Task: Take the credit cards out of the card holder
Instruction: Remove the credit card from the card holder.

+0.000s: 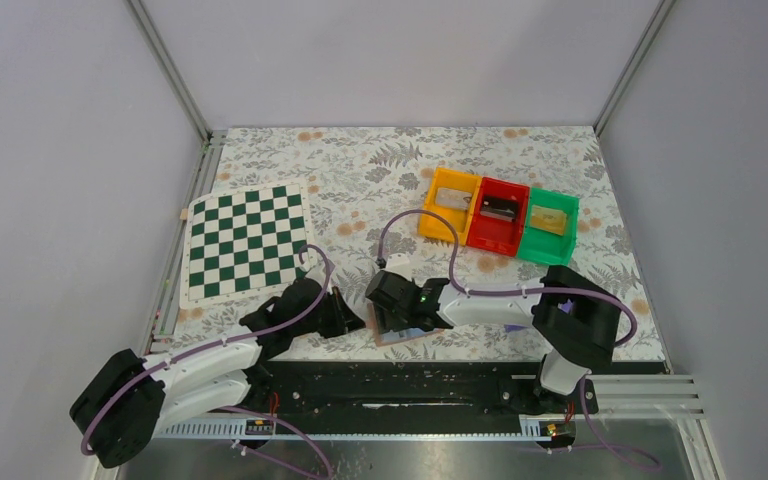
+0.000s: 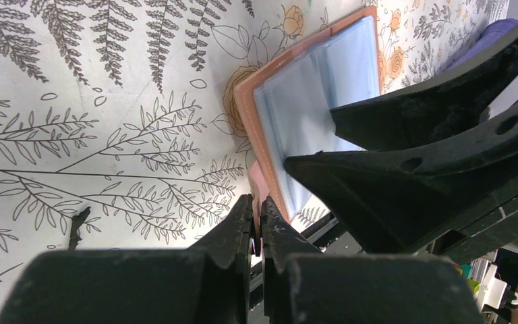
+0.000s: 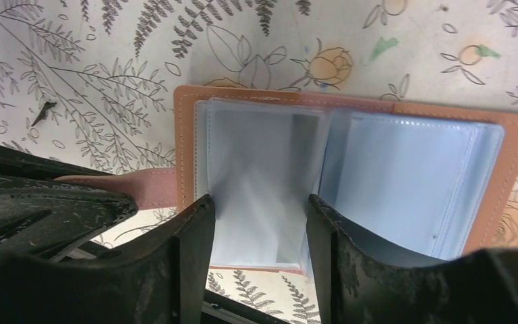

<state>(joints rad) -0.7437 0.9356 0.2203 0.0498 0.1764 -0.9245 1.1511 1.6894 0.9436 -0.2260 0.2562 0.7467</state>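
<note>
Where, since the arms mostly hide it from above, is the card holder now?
The card holder lies open at the table's near edge, centre of the top view, left claw pinching its strap and the open right claw over its pages.

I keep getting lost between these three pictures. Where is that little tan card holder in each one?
Top external: the card holder is at bottom centre, at the table's near edge, mostly hidden by the arms.
Left wrist: upper centre-right, with its clear sleeves showing.
Right wrist: it fills the middle, lying open.
Shared landmark: the fern-print table cover lies under it in all three.
</note>
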